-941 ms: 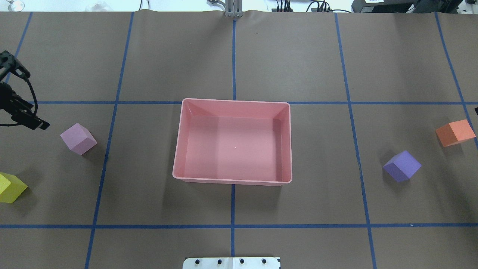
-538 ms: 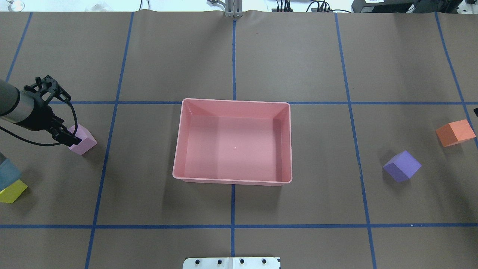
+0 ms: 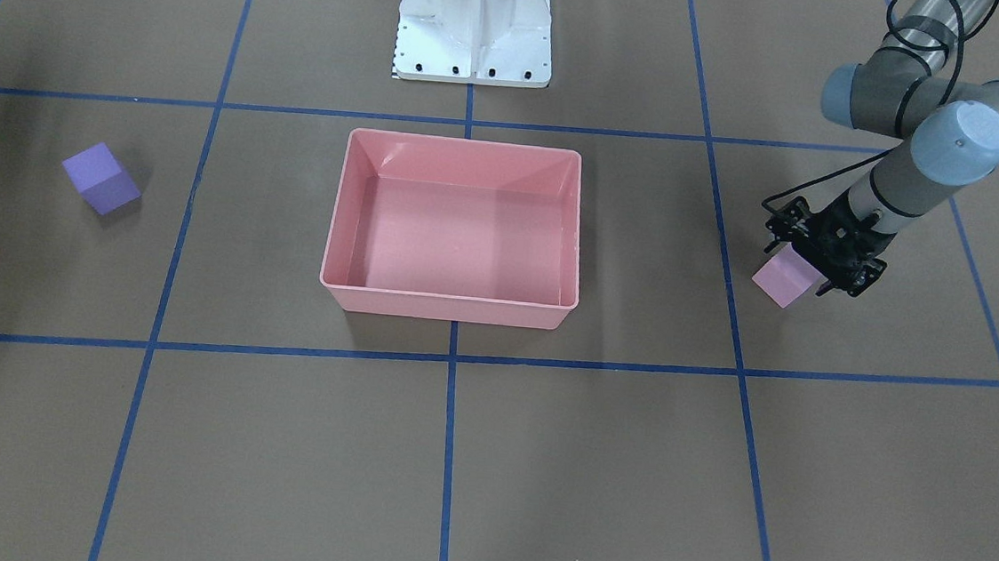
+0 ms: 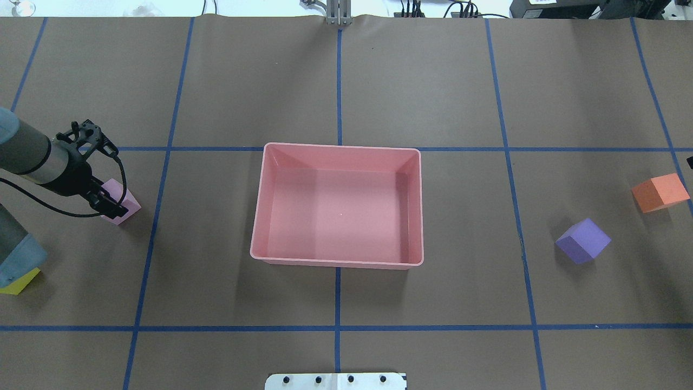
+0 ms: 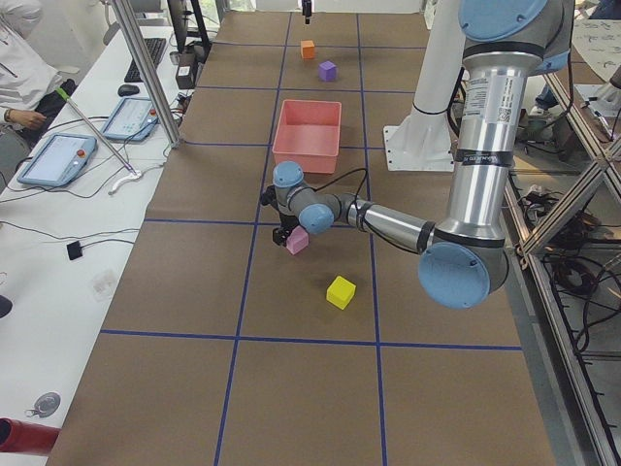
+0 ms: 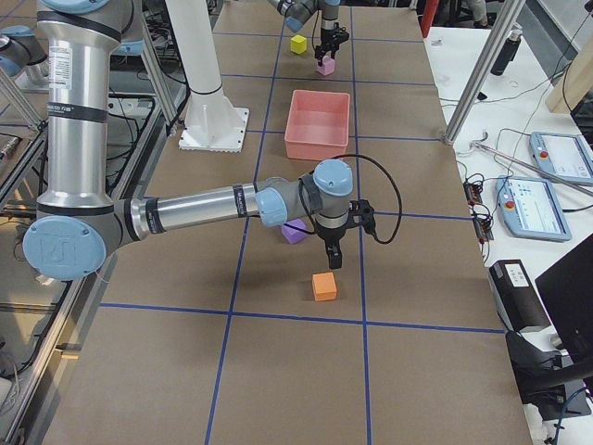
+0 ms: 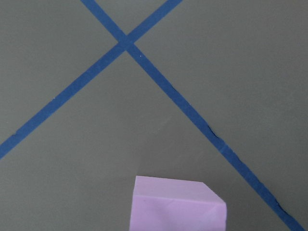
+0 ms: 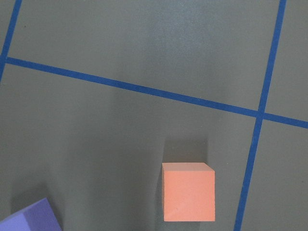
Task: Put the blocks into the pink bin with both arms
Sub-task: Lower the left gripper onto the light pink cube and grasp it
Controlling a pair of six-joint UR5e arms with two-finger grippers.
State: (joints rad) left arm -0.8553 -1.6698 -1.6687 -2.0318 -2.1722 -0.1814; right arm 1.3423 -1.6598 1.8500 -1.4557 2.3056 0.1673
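The blocks all lie on the table outside the pink bin, which sits in the middle with nothing in it. The light pink block and the yellow block are on the robot's left side, the purple block and the orange block on its right.

The step in hand looks like the first pick. The left gripper is down at the light pink block, right against its upper edge (no view settles whether the fingers straddle it). The jaws stand wide open, and the block sits on the paper, seemingly not gripped. The right gripper hangs above the table just beside the orange block. It is seen properly only from the side, but its jaws are wide open too.

Next, I judge, the left fingers must sit on two opposite faces, which are turned cornerwise to the blue tape lines, then close, lift and carry towards the bin. Only flat paper and tape lie between them, so the bin's wall is the one thing to rise over. The left arm overhangs the yellow block, well apart from the gripper.
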